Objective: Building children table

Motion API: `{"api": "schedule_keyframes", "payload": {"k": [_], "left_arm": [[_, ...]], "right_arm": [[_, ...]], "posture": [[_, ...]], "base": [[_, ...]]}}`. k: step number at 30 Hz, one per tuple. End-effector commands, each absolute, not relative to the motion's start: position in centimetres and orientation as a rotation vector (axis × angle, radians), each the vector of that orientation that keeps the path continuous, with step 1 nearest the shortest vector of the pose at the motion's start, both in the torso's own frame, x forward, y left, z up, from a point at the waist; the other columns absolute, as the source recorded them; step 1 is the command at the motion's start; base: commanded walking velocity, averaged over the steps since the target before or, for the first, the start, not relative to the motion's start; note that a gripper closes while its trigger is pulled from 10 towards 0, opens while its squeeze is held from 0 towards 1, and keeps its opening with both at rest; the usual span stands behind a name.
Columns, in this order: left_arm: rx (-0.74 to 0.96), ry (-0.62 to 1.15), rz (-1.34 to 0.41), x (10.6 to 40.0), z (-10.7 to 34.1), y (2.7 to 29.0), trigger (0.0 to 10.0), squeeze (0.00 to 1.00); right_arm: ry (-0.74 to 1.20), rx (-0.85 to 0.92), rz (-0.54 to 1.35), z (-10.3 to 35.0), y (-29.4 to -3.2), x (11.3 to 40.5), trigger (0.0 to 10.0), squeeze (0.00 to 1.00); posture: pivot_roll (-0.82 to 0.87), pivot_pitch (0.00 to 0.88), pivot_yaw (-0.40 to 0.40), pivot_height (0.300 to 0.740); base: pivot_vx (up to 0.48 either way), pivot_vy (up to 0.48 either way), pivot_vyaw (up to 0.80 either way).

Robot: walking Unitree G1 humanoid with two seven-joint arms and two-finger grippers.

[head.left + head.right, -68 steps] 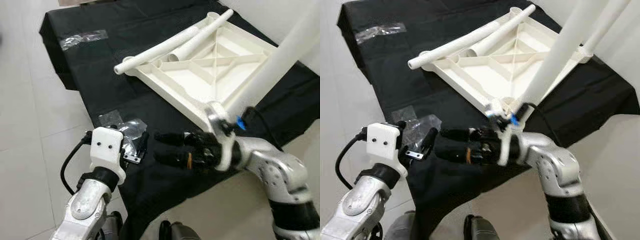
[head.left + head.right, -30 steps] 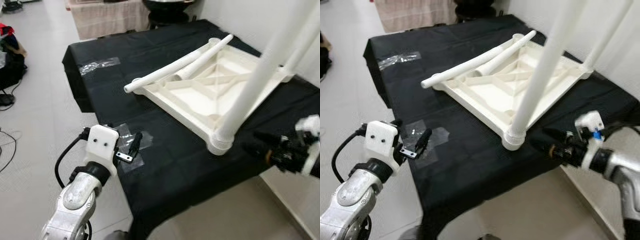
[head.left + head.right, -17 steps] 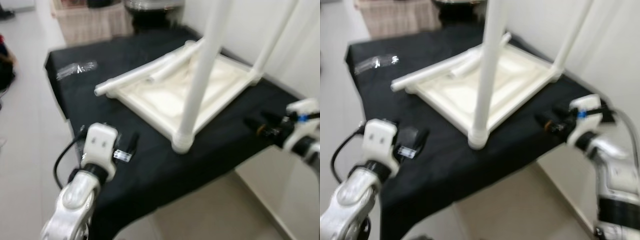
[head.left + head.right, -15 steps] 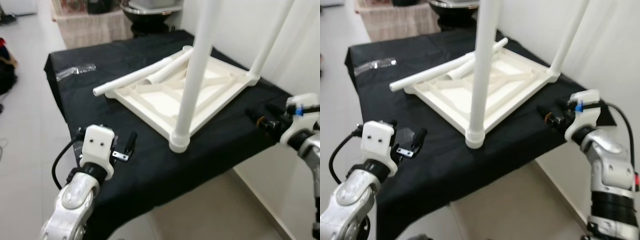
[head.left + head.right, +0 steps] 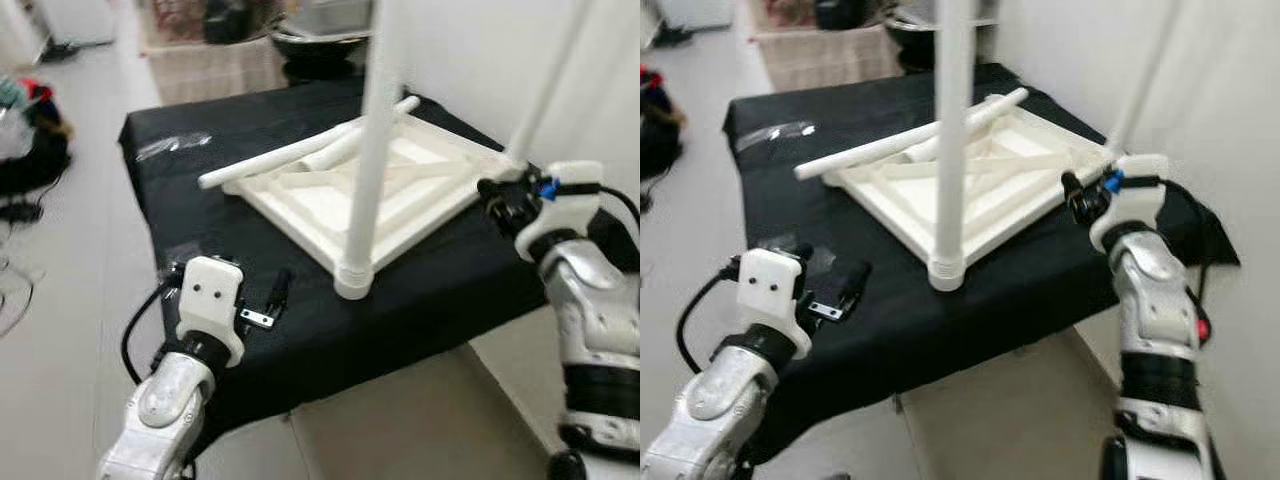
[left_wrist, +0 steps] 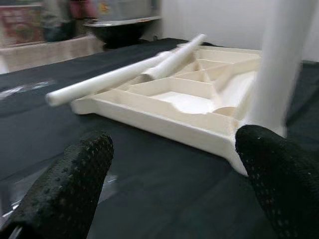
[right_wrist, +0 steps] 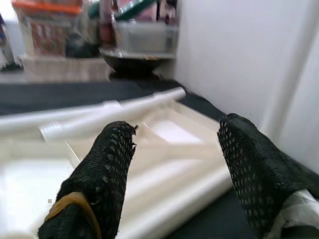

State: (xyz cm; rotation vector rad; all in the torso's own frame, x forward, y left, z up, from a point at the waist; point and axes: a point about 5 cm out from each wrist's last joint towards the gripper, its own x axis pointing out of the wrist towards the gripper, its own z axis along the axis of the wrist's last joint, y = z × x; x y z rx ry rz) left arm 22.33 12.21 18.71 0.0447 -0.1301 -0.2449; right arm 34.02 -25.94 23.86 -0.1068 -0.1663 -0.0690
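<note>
Right tool [image 5: 492, 196]: fingers spread apart, holding nothing, raised just beside the far right corner of the upturned tabletop [image 5: 330, 205], where a fitted leg [image 5: 545, 85] rises.
Left tool [image 5: 280, 293]: fingers parted and empty, low over the black cloth [image 5: 170, 190] near the bench's front left edge, well apart from the white parts.
Task's thing: the tabletop lies underside up on the cloth-covered bench; one upright leg [image 5: 375, 120] stands in the near corner socket [image 5: 353, 282], the second at the right corner.
Loose legs [image 5: 902, 141]: two white tubes lie across the far rim of the tabletop, one jutting past the left corner.
Risk, tipping: the near upright leg is tall and I cannot tell how firmly it sits; a sideways knock from either arm could likely lever it out or drag the whole tabletop.
Risk, reach: the loose legs lie beyond the upright ones, so the right arm reaching across may brush the right-corner leg.
Risk, rolling: the loose tubes rest on a narrow rim and could roll off onto the cloth if nudged.
Risk, cloth: it hangs over the bench edge and could shift the parts if snagged.
Around: clear plastic wrap [image 5: 173, 146] lies on the cloth at the far left; boxes and a dark bowl [image 5: 318, 40] stand behind the bench; clutter [image 5: 30, 130] sits on the floor at left.
</note>
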Motion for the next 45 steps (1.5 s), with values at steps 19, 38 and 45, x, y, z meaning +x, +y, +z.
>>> {"api": "schedule_keyframes", "payload": {"k": [19,38,45], "left_arm": [[0.033,-0.114,-0.282,21.8,18.6,11.6,10.0,0.0],[0.007,0.002,-0.398,20.4,15.6,11.2,10.0,0.0],[0.017,-0.001,-0.403,20.4,15.6,11.0,10.0,0.0]], "right_arm": [[0.054,-0.104,-0.073,22.6,-33.1,34.3,10.0,1.0],[0.071,-0.059,0.828,21.8,-25.9,32.4,10.0,0.0],[0.015,-0.028,0.966,21.3,-21.4,32.8,10.0,0.0]], "posture": [[0.03,0.097,-0.054,0.74],[0.03,0.092,-0.045,0.74],[0.03,0.089,-0.05,0.74]], "base": [[0.0,0.0,0.0],[0.0,0.0,0.0],[0.0,0.0,0.0]]}}
